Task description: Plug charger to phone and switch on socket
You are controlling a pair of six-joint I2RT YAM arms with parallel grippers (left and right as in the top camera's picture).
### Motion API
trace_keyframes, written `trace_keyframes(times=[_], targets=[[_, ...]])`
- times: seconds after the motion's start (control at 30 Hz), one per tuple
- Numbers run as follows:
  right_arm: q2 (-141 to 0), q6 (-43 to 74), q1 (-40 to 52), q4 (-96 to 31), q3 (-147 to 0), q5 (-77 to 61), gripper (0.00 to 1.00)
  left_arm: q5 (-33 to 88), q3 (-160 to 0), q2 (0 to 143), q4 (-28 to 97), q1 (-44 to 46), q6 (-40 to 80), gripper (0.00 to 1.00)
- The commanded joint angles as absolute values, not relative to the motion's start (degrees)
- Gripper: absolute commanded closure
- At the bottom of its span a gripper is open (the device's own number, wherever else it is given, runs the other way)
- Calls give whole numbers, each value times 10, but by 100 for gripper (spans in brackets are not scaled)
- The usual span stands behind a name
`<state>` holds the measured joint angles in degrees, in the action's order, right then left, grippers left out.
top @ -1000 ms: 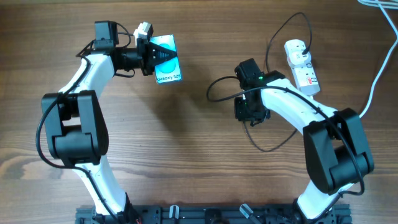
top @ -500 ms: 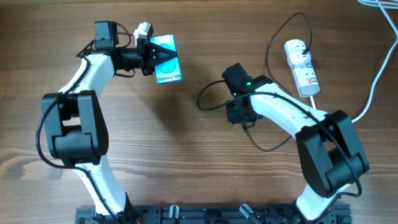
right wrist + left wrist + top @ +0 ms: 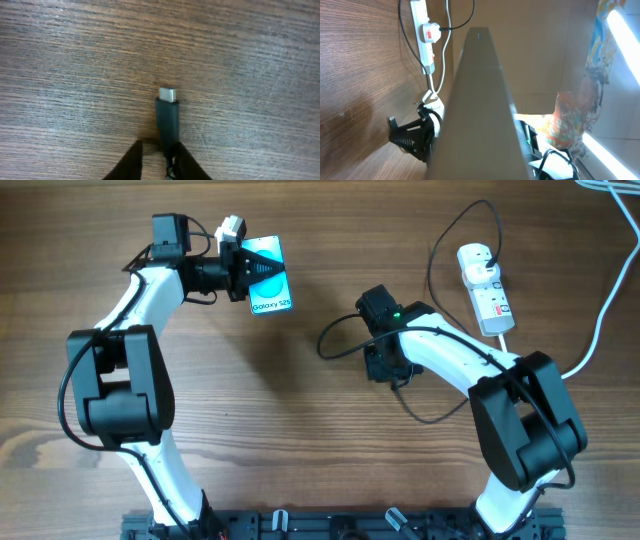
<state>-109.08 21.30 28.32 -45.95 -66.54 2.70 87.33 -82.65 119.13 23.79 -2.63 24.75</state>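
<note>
The phone [image 3: 266, 275], screen lit teal and white, is lifted off the table at the upper left with my left gripper [image 3: 238, 270] shut across its middle. In the left wrist view the phone [image 3: 480, 100] shows edge-on as a broad grey slab. The charger cable [image 3: 335, 332] loops across the table's middle. Its black plug tip [image 3: 167, 117] lies flat on the wood between the fingers of my right gripper [image 3: 157, 150]. The plug rests against the right finger [image 3: 187, 162]; a small gap separates it from the left finger [image 3: 131, 162]. The socket [image 3: 485, 290] lies at the upper right.
A thick white cord [image 3: 610, 290] runs from the socket toward the right edge and top right corner. The charger's cable curves from the socket [image 3: 425, 35] down behind my right arm [image 3: 450, 350]. A black rail [image 3: 320, 525] lines the front edge.
My right arm has shifted left along the cable, and its jaws have narrowed around the plug tip. The left arm and the phone have stayed still.
</note>
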Motion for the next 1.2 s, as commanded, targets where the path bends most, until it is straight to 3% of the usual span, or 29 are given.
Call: trace_keyframes(times=[0.0, 0.27, 0.37, 0.47, 0.7, 0.83, 1.0, 1.17], targets=[[-1103, 211, 282, -461, -670, 39, 87, 892, -824, 1176, 238, -24, 243, 96], [-1103, 211, 282, -457, -670, 39, 81, 891, -824, 1176, 238, -24, 243, 96], [-1103, 211, 282, -453, -670, 39, 96, 891, -824, 1176, 238, -24, 243, 96], [-1103, 206, 282, -455, -670, 8, 96, 891, -824, 1176, 238, -24, 243, 96], [-1057, 150, 281, -387, -670, -248, 96, 903, -824, 1176, 233, -24, 229, 96], [-1008, 150, 281, -364, -670, -324, 96, 903, -824, 1163, 234, -24, 227, 96], [-982, 147, 281, -304, -670, -506, 96, 886, -824, 1107, 233, -24, 228, 96], [-983, 169, 282, -234, -670, -594, 96, 858, -824, 1039, 233, -24, 230, 96]])
